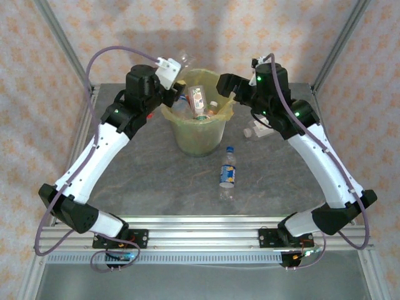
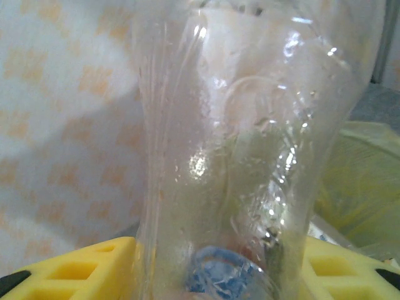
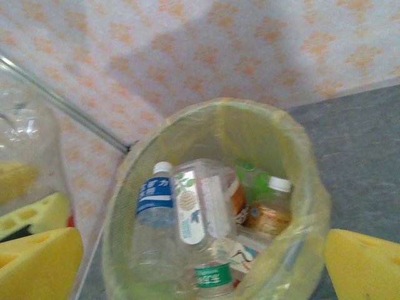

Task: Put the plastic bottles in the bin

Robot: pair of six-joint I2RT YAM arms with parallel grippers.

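No text could be read for certain. In the bin [image 3: 304, 169], the blue label [image 3: 154, 200] on a white-capped bottle [image 3: 150, 247] carried white characters, perhaps East Asian script, too blurred to make out. A white label [image 3: 189, 219] beside it bore a small blue figure; a green label [image 3: 213, 275] lower down had white marks, illegible.

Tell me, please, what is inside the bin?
Inside the bin lie a blue-labelled bottle, a crushed white-labelled bottle, an orange-labelled bottle and, lowest, a green-labelled bottle. They cover the bin's bottom and whatever lies beneath them.
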